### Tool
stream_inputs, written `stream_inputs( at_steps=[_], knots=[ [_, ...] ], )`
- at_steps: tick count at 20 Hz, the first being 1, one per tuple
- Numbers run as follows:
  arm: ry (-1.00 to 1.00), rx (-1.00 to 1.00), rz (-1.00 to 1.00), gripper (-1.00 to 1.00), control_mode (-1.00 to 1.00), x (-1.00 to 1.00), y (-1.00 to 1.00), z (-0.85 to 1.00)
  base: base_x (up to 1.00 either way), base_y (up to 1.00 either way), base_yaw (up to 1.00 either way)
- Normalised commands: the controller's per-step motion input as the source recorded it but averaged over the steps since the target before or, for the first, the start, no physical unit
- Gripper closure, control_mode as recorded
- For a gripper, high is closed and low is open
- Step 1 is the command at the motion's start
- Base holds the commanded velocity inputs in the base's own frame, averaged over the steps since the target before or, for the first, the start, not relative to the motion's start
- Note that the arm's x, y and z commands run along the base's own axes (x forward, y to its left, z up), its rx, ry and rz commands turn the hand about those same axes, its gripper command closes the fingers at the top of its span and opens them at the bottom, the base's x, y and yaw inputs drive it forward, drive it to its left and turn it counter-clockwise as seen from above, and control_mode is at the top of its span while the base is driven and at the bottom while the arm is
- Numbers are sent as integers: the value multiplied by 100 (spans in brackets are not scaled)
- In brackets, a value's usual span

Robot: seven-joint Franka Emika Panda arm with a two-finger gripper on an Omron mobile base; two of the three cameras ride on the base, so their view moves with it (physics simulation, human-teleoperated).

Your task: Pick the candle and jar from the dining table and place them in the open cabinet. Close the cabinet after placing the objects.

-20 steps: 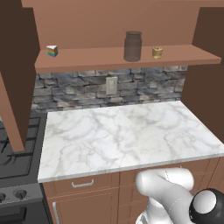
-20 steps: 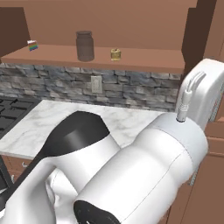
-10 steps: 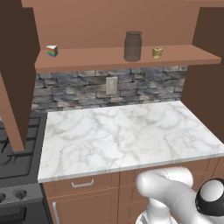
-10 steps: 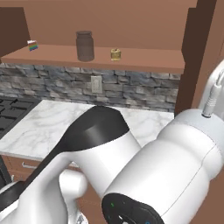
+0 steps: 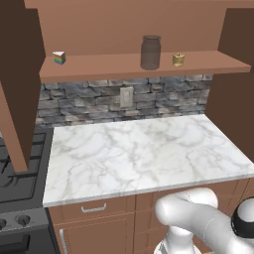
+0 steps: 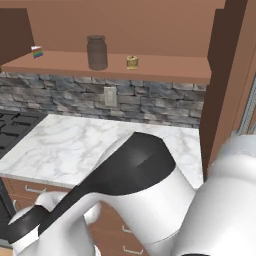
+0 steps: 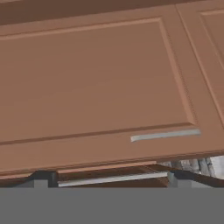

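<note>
On the open cabinet's wooden shelf (image 5: 109, 67) stand three things in a row: one grey jar (image 5: 150, 52) near the middle, one small yellow-gold candle (image 5: 178, 59) just to its right and apart from it, and one rainbow-striped wedge (image 5: 59, 57) well off to the left. From the right base view the same three show, the jar (image 6: 97, 52), the candle (image 6: 132, 62) and the wedge (image 6: 37, 52). One cabinet door (image 5: 17, 84) stands open at the left. Below the shelf run a stone backsplash (image 5: 89, 99) with one wall outlet (image 5: 126, 96), a marble counter (image 5: 139, 154) and drawers (image 5: 92, 208) under it; one stove (image 5: 17, 188) sits at the left. In the hand view the gripper (image 7: 107, 179) has its fingertips (image 7: 41, 178) set wide apart with nothing between them, facing a brown panelled door front (image 7: 96, 83) with a silver bar handle (image 7: 165, 135).
</note>
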Motion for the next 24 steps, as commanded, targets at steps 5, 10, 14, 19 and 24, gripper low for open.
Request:
stream_inputs(
  at_steps=[5, 10, 14, 19, 24],
  knots=[
    [0, 4, 13, -100, -100, 2, -7, -1, 0, 0, 0],
    [1, 1, 14, -100, -100, 8, -6, 0, 0, 0, 0],
    [2, 0, 14, -100, -100, 15, 0, -1, 0, 0, 0],
    [2, 0, 11, -100, -100, 25, 0, -9, 0, 0, 0],
    [0, 0, 12, -100, -100, 17, 8, -14, 0, 0, 0]
  ],
)
